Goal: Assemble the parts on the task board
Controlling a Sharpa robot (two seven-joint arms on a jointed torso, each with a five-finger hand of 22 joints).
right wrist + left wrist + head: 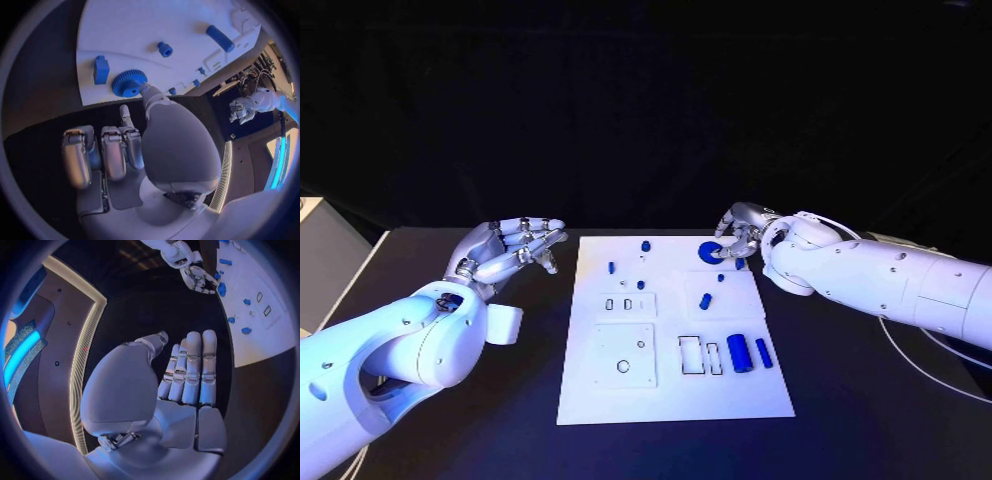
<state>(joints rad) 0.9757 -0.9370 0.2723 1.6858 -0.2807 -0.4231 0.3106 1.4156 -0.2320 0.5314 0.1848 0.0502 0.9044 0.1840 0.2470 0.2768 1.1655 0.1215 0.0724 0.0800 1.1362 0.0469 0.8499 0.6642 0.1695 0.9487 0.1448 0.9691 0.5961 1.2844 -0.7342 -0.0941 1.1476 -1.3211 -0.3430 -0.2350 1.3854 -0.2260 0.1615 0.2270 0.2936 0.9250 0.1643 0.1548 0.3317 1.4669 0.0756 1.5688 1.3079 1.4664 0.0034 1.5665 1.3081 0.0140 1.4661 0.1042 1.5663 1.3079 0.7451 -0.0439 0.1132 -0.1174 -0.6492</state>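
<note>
Right hand (pixel 737 237) is touching the blue gear (pixel 129 83) at the task board's (pixel 596 390) far edge — thumb on it, likely to seat it — while left hand (pixel 512 250) is hovering open-fingered beside the board.

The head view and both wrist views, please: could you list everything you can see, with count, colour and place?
table: one, black, under everything.
task board: one, white, mid-table between the hands.
gear: one, blue, at the board's far edge, the right hand's fingers at it.
cylinders: two, blue, side by side near the board's right edge.
small parts: several, blue, scattered over the board's far half.
left hand: one, silver, holds nothing, left of the board.
right hand: one, silver, at the gear.
</note>
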